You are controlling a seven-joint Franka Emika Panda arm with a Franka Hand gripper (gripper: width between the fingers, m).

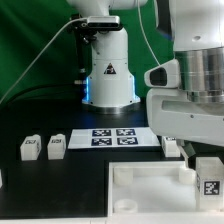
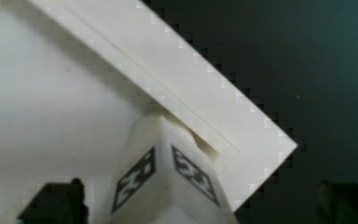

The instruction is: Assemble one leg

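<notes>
A white leg [image 2: 167,172] with black-and-white tags on two faces stands between my fingers at the corner of the wide flat white board [image 2: 69,90]. My gripper [image 2: 197,196] is open: both dark fingertips [image 2: 55,200] stand clear of the leg's sides. In the exterior view this leg [image 1: 208,178] is upright at the board's [image 1: 140,190] right end, right under my gripper [image 1: 204,152]. Whether the leg's lower end sits in a socket is hidden.
Two more white legs [image 1: 29,148] [image 1: 56,146] lie at the exterior view's left on the black table. Another white part [image 1: 172,146] lies beside my hand. The marker board [image 1: 105,137] lies in the middle, in front of the robot base [image 1: 108,75].
</notes>
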